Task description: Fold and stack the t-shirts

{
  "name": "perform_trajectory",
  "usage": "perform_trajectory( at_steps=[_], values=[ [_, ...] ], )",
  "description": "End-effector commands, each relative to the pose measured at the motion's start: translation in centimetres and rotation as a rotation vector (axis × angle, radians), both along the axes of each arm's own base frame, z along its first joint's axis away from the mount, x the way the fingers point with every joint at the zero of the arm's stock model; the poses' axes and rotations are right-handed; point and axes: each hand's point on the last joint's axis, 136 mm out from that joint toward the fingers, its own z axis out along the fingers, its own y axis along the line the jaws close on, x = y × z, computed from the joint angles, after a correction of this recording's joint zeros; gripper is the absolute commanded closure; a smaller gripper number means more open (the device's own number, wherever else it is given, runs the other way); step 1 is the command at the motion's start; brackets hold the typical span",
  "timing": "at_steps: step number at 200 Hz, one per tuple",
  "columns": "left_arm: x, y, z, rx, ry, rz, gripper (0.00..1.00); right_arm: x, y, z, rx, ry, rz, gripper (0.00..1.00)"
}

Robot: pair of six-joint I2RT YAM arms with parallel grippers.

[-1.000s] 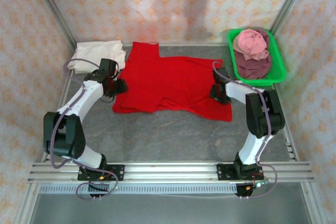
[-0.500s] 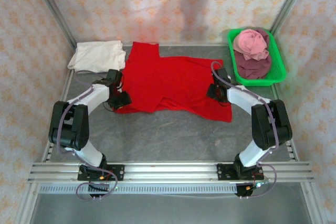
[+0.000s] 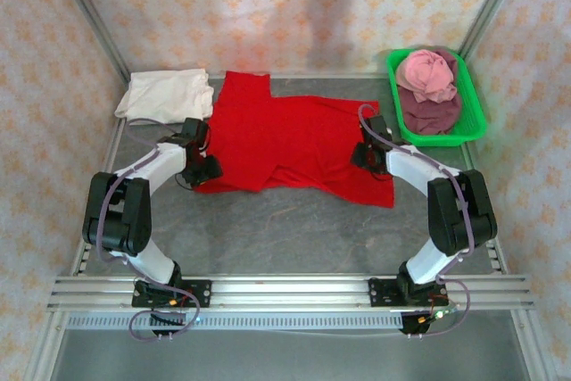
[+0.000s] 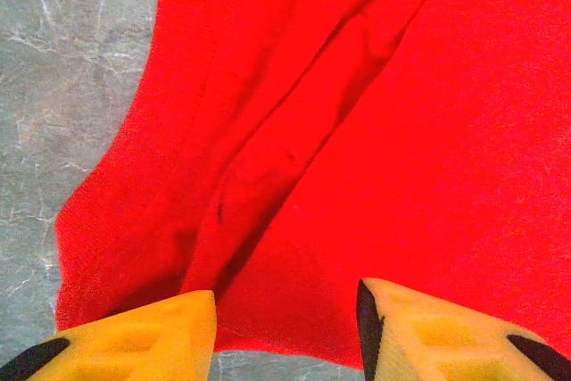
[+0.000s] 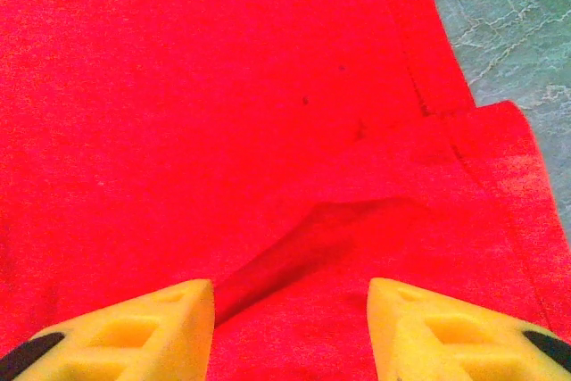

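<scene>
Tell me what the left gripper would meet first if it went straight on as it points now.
Probably the red t-shirt: its creased edge lies directly ahead of the left gripper, though depth is unclear.

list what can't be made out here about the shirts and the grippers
Maroon t-shirt, top external: the pink t-shirt lies on it in the green tray; its shape is hidden.
Left gripper, left wrist: fingers cut off by the bottom edge; contact with the red t-shirt unclear.
Right gripper, right wrist: same cut-off, same doubt.
Cream-white t-shirt, top external: too small to count its layers.
</scene>
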Motion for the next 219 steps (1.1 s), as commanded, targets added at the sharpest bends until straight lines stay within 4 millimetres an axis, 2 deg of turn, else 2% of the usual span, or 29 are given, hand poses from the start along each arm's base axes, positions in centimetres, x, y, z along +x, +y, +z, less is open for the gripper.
perform_trajectory(
  at_steps=[1, 36, 66, 88, 108, 143, 164, 190, 219],
  values=[
    [0.1, 0.5, -0.4, 0.034, 0.017, 0.005, 0.54, 0.2, -0.2, 0.9, -0.025, -0.035, 0.003, 0.51],
    [0.8, 0.2, -1.0, 0.026, 0.017, 0.001, 0.56, 0.2, -0.1, 0.5, -0.020, -0.027, 0.006, 0.51],
    [1.1, -0.2, -0.8, 0.025, -0.002, -0.003, 0.74, 0.0, -0.2, 0.8, -0.022, -0.034, 0.000, 0.51],
    [0.8, -0.2, 0.9, 0.030, -0.032, 0.000, 0.90, -0.3, -0.7, 1.1, -0.033, -0.045, -0.011, 0.50],
    [0.2, 0.1, 2.3, 0.039, -0.048, 0.003, 0.98, -0.5, -0.8, 1.3, -0.036, -0.049, -0.014, 0.49],
    [-1.6, 0.6, 3.4, 0.052, -0.043, 0.006, 1.00, -0.5, -0.8, 1.3, -0.032, -0.051, -0.017, 0.49],
    [-2.8, 0.2, 3.7, 0.021, -0.029, 0.012, 1.00, -0.6, -0.7, 1.3, -0.029, -0.047, -0.017, 0.49],
    [-5.4, -0.5, 4.4, -0.049, -0.009, 0.039, 1.00, -0.9, -1.3, 1.4, -0.049, -0.041, -0.033, 0.49],
    [-9.2, -1.7, 5.8, -0.157, -0.012, 0.103, 1.00, -1.4, -2.5, 1.0, -0.058, -0.014, -0.089, 0.49]
  ],
)
